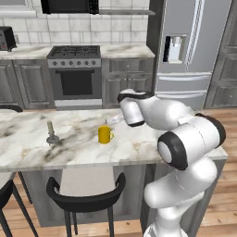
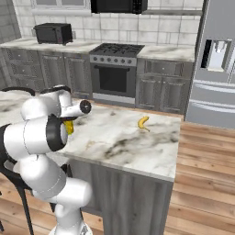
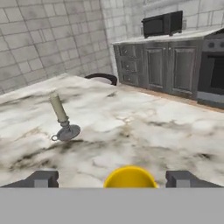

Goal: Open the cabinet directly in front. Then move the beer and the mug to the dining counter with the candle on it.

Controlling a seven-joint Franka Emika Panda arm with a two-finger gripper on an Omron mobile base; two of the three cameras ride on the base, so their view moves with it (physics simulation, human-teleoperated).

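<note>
The yellow mug [image 1: 105,134] stands upright on the white marble dining counter [image 1: 69,155], a short way right of the candle [image 1: 51,133] on its silvery base. In the hand view the mug's rim [image 3: 130,177] sits low between my fingertips [image 3: 41,178], and my gripper [image 3: 113,179] is open, with its fingers well clear of the mug on both sides. The candle [image 3: 61,116] stands beyond it to the left. A sliver of the mug [image 2: 69,127] shows behind my arm in the right base view. The beer and the cabinet are out of view.
A banana [image 2: 143,122] lies on the counter's right part. Black chairs [image 1: 85,196] stand at the near side, and another chair [image 3: 101,78] at the counter's far end. Behind are the stove [image 1: 74,69], fridge [image 1: 194,46], toaster [image 1: 5,38] and microwave [image 2: 53,33].
</note>
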